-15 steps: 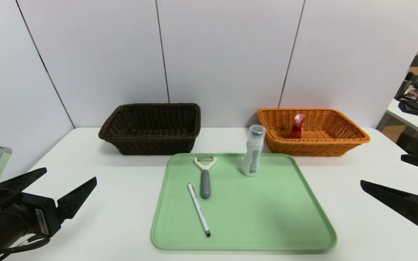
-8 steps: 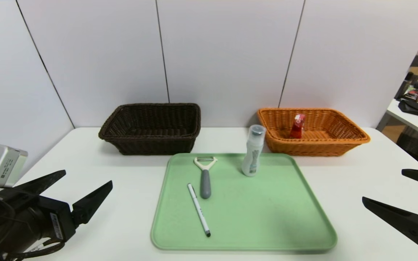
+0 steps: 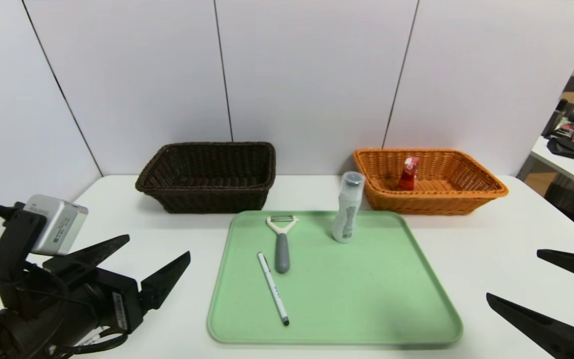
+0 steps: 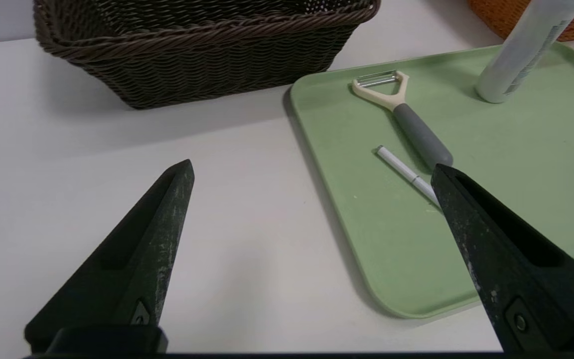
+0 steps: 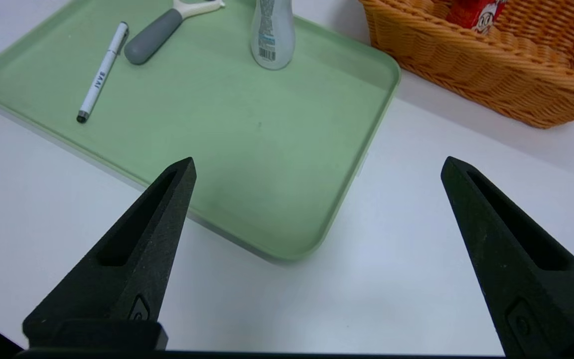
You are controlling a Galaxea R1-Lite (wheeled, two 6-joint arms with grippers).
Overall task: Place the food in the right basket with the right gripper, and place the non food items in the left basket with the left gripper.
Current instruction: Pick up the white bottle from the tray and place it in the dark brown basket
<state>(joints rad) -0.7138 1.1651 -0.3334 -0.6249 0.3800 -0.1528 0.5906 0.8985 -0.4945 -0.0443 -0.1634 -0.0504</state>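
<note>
Peeler (image 3: 281, 243), cream head, grey handle, lies on green tray (image 3: 366, 309) beside white pen (image 3: 272, 288); pale bottle (image 3: 348, 207) upright at far edge. Red packet (image 3: 408, 173) in orange basket (image 3: 486, 192), far right; dark basket (image 3: 207, 197) far left.

Left wrist: left gripper (image 4: 312, 172) spread apart, empty, near tray's left edge.

Right wrist: right gripper (image 5: 317, 167) spread apart, empty, above tray's near right corner.

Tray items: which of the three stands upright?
The white bottle at the tray's far edge; the peeler and pen both lie flat.
</note>
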